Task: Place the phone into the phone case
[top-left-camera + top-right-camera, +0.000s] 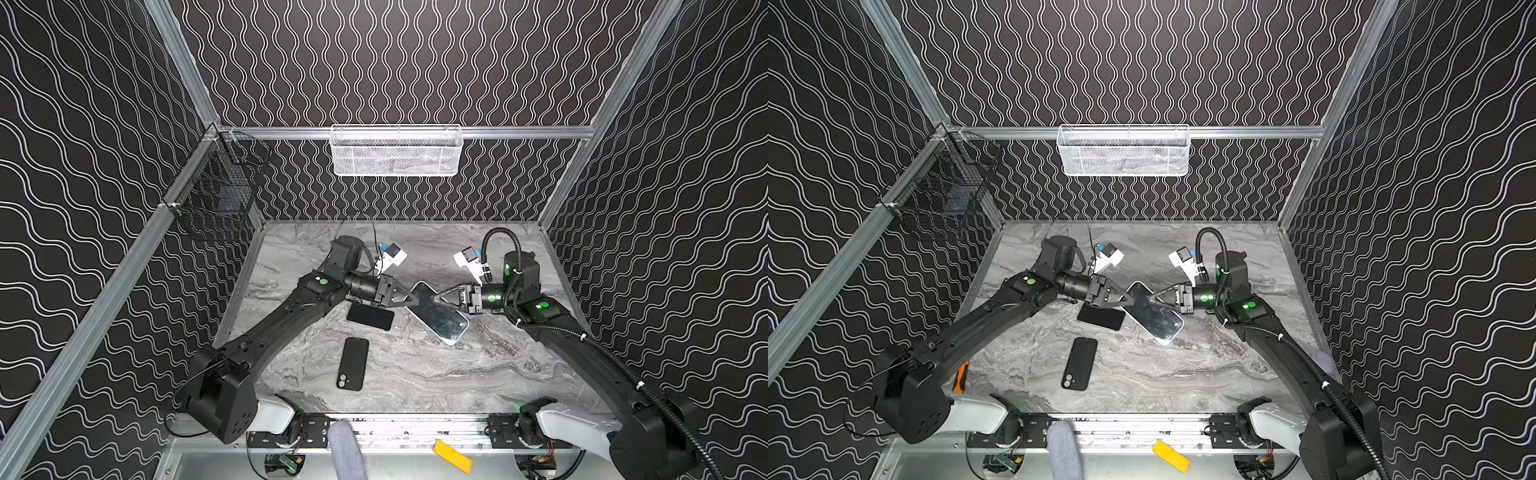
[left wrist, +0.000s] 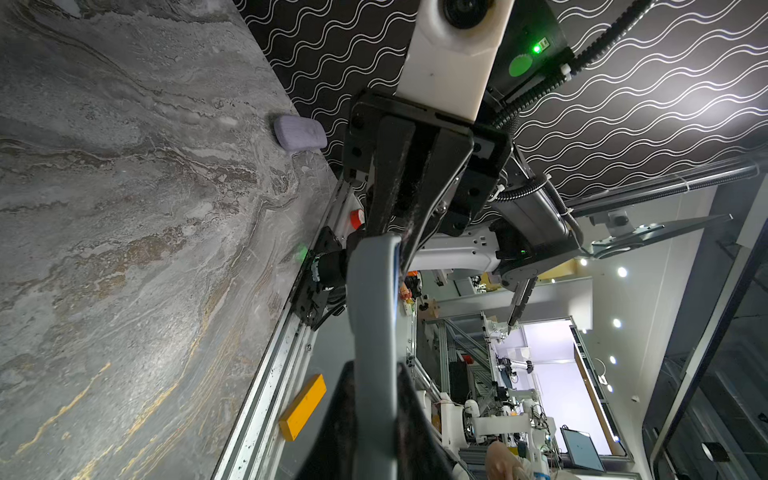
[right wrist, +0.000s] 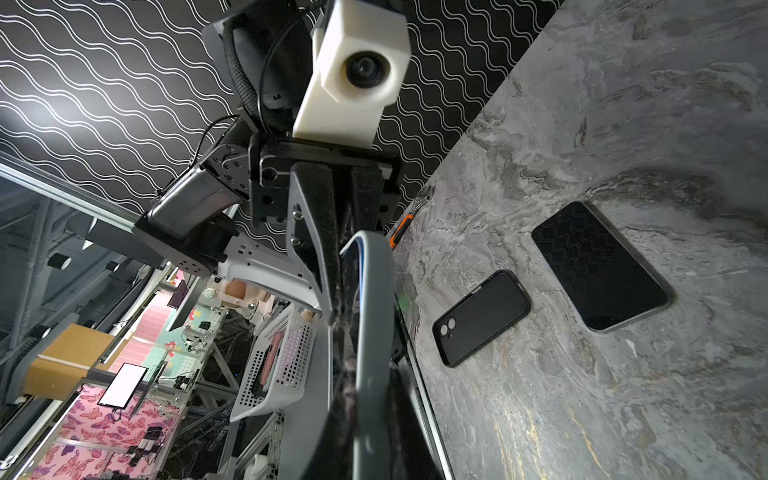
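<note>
- The phone (image 1: 445, 321) is up off the table (image 1: 478, 374), slanted, caught between the two hands. The left gripper (image 1: 409, 298) is clamped on one long edge near its far end. The right gripper (image 1: 436, 299) is pinched onto the opposite edge, almost facing it.
- In both wrist views the phone's grey rim runs straight out from between the closed fingers.
- The black phone case (image 1: 353, 363) lies flat on the table nearer the front, well apart from both grippers, with its camera cut-out toward the front.
- A second phone (image 1: 371, 316), dark, lies screen-up just under the left gripper, beyond the case.
- An orange-handled tool (image 1: 960, 377) sits at the table's left edge.
- Both arms reach in low from the front corners, fingers pointing at each other over mid-table.
</note>
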